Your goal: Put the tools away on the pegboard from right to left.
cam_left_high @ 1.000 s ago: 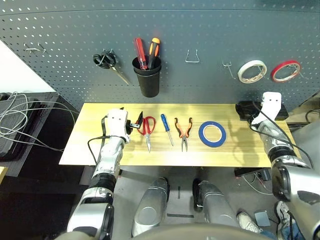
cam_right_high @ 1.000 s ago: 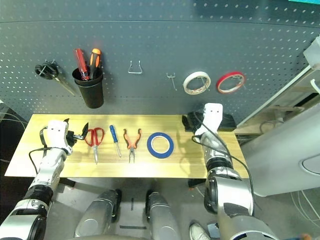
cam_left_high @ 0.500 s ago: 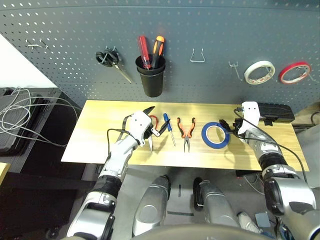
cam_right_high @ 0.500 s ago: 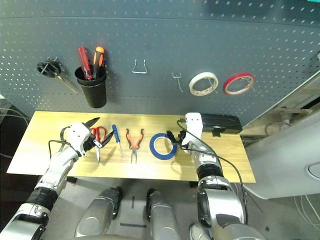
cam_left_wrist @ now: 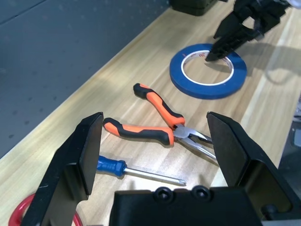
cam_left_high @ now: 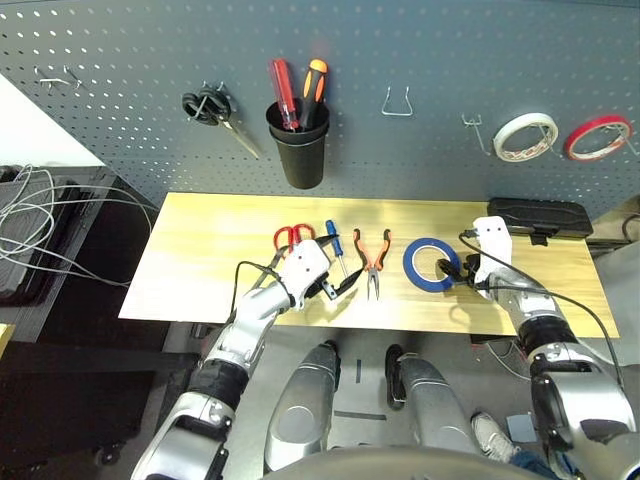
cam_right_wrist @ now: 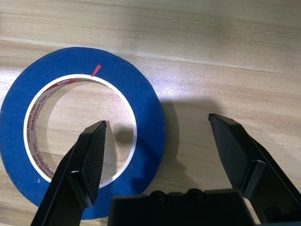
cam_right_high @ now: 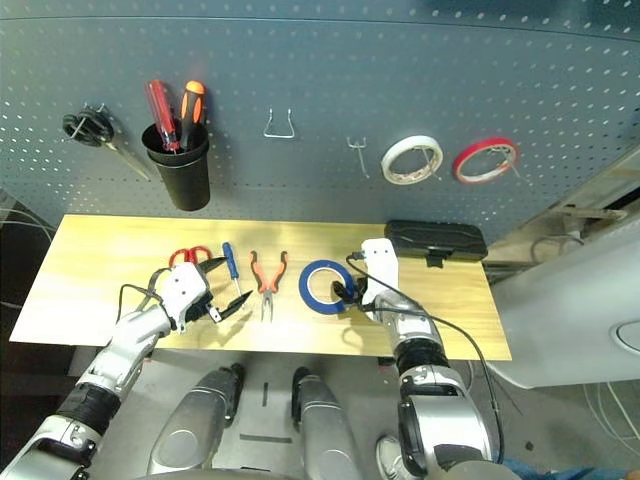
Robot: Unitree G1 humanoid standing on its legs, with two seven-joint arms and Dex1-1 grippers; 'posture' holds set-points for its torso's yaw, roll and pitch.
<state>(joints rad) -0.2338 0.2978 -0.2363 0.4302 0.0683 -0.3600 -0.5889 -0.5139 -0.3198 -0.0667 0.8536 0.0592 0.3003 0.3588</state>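
Four tools lie in a row on the wooden table [cam_left_high: 200,250]: red-handled scissors [cam_left_high: 290,237], blue-handled screwdriver [cam_left_high: 334,243], orange-and-black pliers [cam_left_high: 372,258] and blue tape ring [cam_left_high: 430,265]. My right gripper [cam_right_wrist: 157,123] is open and straddles the ring's near wall [cam_right_wrist: 141,94], one finger inside the hole, the other outside. My left gripper [cam_left_wrist: 154,117] hangs open just in front of the screwdriver [cam_left_wrist: 136,170] and pliers [cam_left_wrist: 160,127], holding nothing. The pegboard [cam_left_high: 120,80] rises behind the table.
On the pegboard hang black scissors [cam_left_high: 215,112], a black cup [cam_left_high: 298,150] with two screwdrivers, an empty wire hook [cam_left_high: 397,102], a small hook [cam_left_high: 472,130], white tape [cam_left_high: 525,135] and red tape [cam_left_high: 598,137]. A black case [cam_left_high: 540,217] lies at the back right.
My right gripper came from beside the black case down onto the blue tape ring. My left gripper moved right, from the scissors to the front of the screwdriver and pliers. The camera shifted.
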